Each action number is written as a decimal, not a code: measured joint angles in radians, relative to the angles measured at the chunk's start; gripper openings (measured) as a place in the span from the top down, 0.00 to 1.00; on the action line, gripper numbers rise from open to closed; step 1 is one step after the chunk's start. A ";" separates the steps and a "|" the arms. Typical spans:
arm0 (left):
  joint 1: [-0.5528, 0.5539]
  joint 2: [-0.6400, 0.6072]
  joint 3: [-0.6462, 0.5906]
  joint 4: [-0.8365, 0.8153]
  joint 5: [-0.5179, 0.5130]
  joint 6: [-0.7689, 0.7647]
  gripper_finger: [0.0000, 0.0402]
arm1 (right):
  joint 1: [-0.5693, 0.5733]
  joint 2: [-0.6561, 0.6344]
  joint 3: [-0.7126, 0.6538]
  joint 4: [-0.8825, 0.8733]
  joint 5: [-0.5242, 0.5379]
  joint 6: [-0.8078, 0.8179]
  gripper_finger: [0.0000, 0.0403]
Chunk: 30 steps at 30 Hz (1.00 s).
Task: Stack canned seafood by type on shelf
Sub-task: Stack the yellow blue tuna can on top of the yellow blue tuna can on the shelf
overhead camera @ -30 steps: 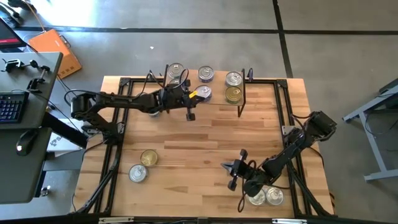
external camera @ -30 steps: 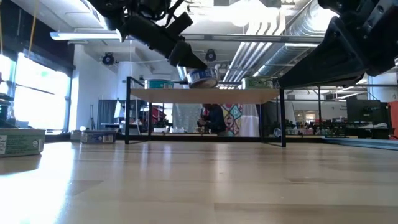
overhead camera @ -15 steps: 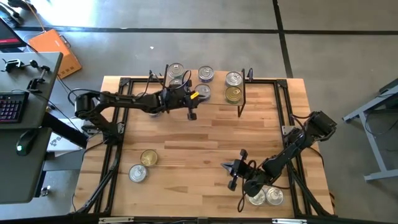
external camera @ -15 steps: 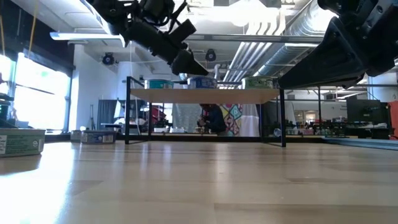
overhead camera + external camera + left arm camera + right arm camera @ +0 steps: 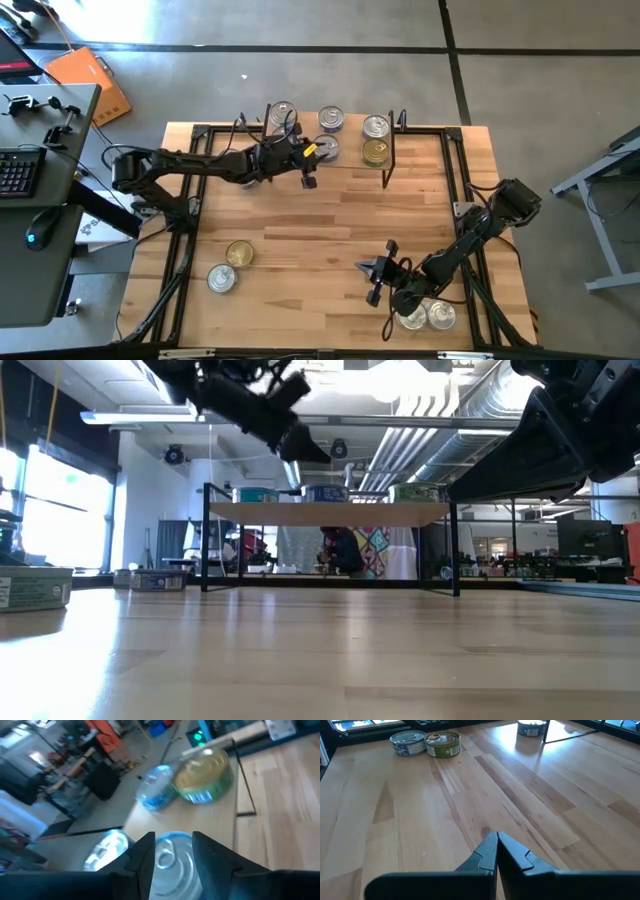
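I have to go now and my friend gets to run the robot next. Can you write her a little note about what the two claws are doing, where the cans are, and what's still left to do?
Left gripper: above the shelf, jaws open over a silver-topped can it seems to have just set there.
Right gripper: jaws shut, holding nothing, waiting low over the table's near right part.
On the shelf: six cans, one gold-topped can among them.
Still on the table: a gold and a silver can near left, two silver cans near right, two more just left of the shelf.
Left: bring those six up and sort by type.
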 joint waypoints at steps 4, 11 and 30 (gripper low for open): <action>-0.051 -0.065 0.000 -0.022 -0.056 0.000 0.70 | 0.000 0.000 0.000 0.000 0.000 0.000 1.00; -0.194 -0.209 0.000 -0.112 -0.106 -0.063 0.70 | 0.000 0.000 0.000 0.000 0.000 0.015 1.00; -0.657 -0.333 -0.104 -0.489 -0.350 -0.608 0.78 | -0.004 0.000 0.000 -0.001 -0.045 0.050 0.81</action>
